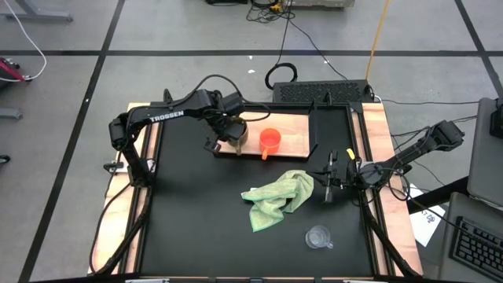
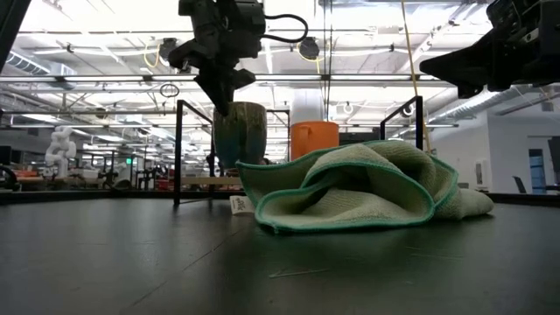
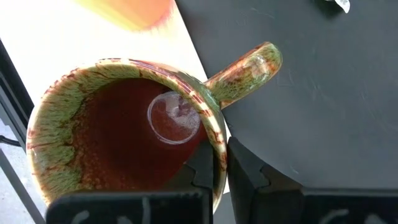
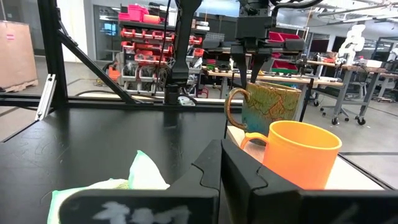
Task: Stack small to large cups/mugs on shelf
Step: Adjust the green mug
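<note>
High view, shelf: the light wooden shelf (image 1: 292,142) lies at the upper middle of the black table (image 1: 196,220), black brackets at its ends.
High view, brown mug: the brown mug (image 1: 236,131) stands at the shelf's left end, near its front edge, under the left gripper (image 1: 228,135).
High view, orange cup: the orange cup (image 1: 269,141) stands on the shelf just right of the mug, apart from it; bare board runs on to its right.
High view, cloth and glass: the green cloth (image 1: 277,199) lies centre-right; the clear glass cup (image 1: 318,237) stands lower right on open black table, well apart from the rest.
High view, right arm: the right gripper (image 1: 329,180) waits at the table's right edge, jaws together.
Low view: the left gripper (image 2: 220,83) comes down into the mug's (image 2: 240,133) mouth; the orange cup (image 2: 314,139) shows to its right behind the cloth (image 2: 359,188).
Left wrist view: the left jaws are clamped on the mug's (image 3: 106,137) rim beside the handle, one finger (image 3: 200,174) inside, one outside.
Right wrist view: the orange cup (image 4: 300,153) stands nearest, the mug (image 4: 269,107) behind it, a cloth corner (image 4: 124,180) at lower left.
</note>
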Controlling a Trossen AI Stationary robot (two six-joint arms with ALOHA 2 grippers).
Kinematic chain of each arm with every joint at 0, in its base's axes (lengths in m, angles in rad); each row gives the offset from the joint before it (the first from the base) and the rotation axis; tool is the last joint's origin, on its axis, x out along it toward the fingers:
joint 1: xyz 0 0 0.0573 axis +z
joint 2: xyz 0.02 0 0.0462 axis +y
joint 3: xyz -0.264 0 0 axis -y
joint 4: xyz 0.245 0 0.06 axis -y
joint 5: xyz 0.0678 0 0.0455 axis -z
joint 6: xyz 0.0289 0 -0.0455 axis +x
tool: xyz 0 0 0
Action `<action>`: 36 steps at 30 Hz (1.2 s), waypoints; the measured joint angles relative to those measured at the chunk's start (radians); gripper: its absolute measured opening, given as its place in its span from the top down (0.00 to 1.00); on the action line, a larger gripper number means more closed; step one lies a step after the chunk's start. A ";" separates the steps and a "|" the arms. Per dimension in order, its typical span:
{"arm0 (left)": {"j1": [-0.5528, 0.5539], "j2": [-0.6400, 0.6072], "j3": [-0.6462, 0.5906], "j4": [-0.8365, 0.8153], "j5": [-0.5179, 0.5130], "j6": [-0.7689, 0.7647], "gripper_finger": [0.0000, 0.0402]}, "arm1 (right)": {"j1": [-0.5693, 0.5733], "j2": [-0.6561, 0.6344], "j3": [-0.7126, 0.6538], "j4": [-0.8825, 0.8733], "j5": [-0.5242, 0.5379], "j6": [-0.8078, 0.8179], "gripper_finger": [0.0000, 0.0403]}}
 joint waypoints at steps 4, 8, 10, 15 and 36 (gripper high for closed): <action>-0.004 0.000 0.000 -0.019 -0.007 0.026 0.95 | 0.000 0.000 0.000 0.000 0.000 0.000 1.00; -0.008 0.000 -0.005 -0.020 -0.028 0.057 0.95 | 0.000 0.000 0.000 0.000 0.000 0.000 1.00; -0.008 0.000 -0.011 -0.020 -0.037 0.062 0.95 | 0.000 0.000 0.000 0.000 0.000 0.000 1.00; -0.008 0.000 -0.013 -0.019 -0.047 0.060 0.95 | 0.000 0.000 0.000 -0.001 0.000 0.000 1.00; -0.008 0.000 -0.013 0.003 -0.036 0.054 0.95 | 0.000 0.000 0.000 -0.002 0.000 0.001 1.00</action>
